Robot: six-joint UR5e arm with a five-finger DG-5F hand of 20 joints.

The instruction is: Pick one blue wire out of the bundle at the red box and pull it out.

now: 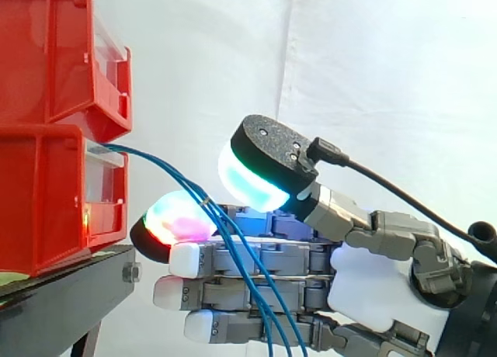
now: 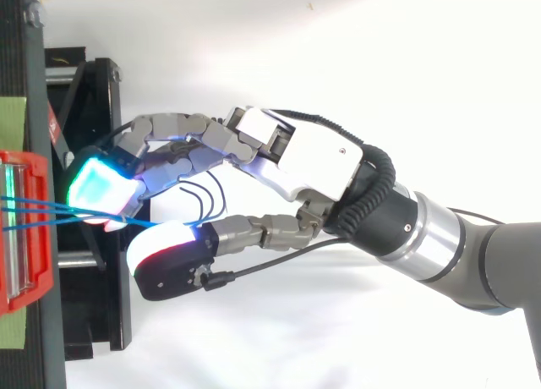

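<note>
Side view: blue wires (image 1: pixel 159 164) leave the front of the lower red bin (image 1: pixel 39 194), arc rightward and hang down across the hand's (image 1: pixel 365 287) straight fingers. The thumb pad (image 1: pixel 256 178) stands above one glowing fingertip (image 1: pixel 175 221) with a gap between them. The wires run through that gap, and the hand is spread, not clamped. The bins sit on a black stand (image 1: pixel 70 287).

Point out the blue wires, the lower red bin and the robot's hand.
blue wires (image 1: pixel 237 252): side view, on the strands running downward.
lower red bin (image 1: pixel 39 202): side view, on its side wall.
hand (image 2: pixel 313 156): top view, on its white shell.
</note>
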